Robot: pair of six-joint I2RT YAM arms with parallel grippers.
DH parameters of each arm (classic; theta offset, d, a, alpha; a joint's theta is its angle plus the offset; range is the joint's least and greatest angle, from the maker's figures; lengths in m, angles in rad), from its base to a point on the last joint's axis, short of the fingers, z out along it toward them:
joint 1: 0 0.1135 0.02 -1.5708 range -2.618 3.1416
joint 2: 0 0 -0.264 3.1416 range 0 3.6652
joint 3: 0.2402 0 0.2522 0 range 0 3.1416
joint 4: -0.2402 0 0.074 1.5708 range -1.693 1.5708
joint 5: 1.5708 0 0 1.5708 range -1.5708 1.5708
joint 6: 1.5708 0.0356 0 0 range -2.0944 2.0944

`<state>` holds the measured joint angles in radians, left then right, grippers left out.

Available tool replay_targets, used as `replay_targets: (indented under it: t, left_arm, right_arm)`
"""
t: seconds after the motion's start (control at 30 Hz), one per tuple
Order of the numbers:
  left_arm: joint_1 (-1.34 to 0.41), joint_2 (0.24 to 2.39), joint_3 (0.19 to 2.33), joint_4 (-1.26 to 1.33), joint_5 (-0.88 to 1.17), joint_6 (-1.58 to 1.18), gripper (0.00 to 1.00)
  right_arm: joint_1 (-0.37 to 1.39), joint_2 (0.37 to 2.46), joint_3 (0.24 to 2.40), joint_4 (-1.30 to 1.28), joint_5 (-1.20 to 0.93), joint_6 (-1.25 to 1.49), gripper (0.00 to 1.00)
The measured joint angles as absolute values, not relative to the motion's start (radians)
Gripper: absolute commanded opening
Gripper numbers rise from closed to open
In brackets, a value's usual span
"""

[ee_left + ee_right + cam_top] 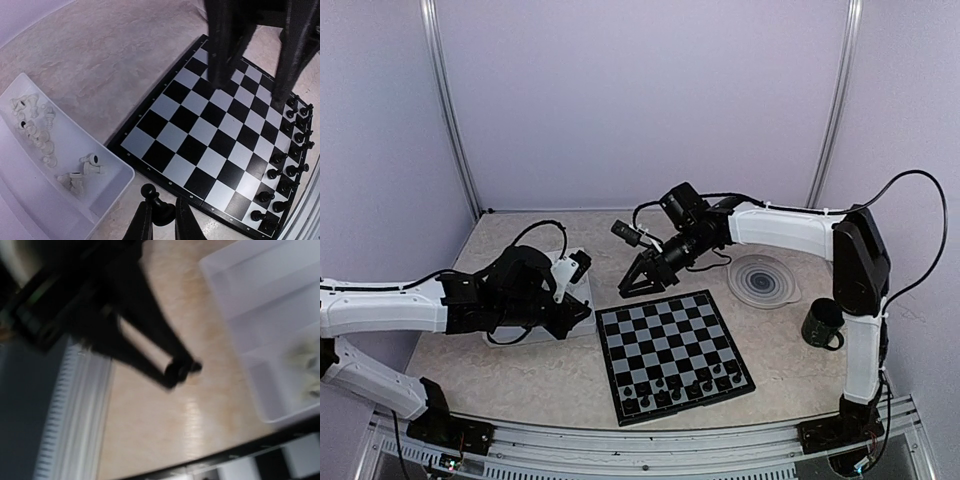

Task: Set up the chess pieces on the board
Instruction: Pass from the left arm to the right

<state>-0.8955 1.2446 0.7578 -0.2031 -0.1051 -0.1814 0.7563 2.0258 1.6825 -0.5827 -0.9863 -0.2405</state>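
my left gripper (162, 220) pinches a black pawn (150, 192) low on its body: light, slick, tippy. right gripper (250, 92) open above the board (200, 131).

You're in a robot lab cell. Bare lilac wall panels (640, 100) sit between aluminium posts (450, 110). The left arm (380, 310) and right arm (790, 228) are mounted on a ribbed metal rail (650, 450) at the near edge of a stone-patterned worktop (510, 380). The blurred right wrist view probably shows that rail too.
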Motion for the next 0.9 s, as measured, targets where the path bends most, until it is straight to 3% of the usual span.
replay_targets:
  t: [0.43,0.9]
  left_arm:
    - [-1.018,1.309,0.778,-0.186,-0.087,-0.123,0.0]
    - [-1.053,1.336,0.809,-0.179,-0.096,-0.106,0.0]
  right_arm:
    - [0.775,2.161,1.726,-0.601,-1.209,-0.081,0.42]
    - [0.8,2.176,1.727,-0.601,-1.246,-0.053,0.41]
